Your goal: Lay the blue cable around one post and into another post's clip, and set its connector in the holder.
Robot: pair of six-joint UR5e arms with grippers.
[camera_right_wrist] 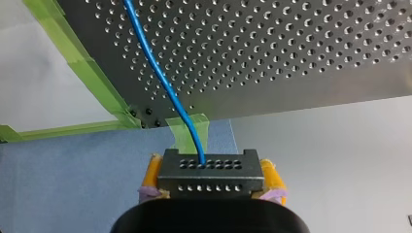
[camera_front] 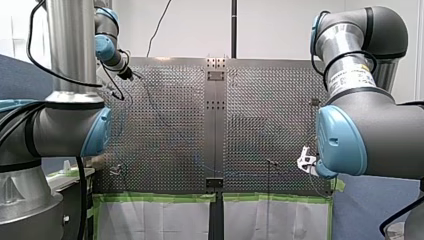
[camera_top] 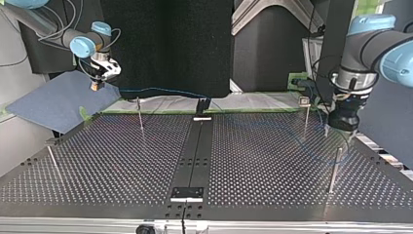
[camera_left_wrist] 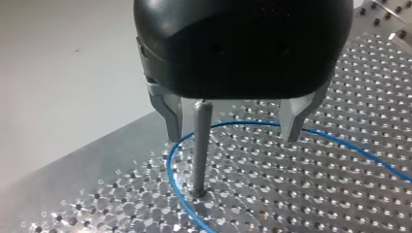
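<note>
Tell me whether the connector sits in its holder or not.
Out. The connector is clamped between my right hand's yellow pads, beyond the table's edge, the blue cable trailing from it.

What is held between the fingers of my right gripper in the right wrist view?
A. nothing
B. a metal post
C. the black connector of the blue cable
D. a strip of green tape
C: my right gripper is shut on the black connector, and the blue cable runs out of it.
</note>
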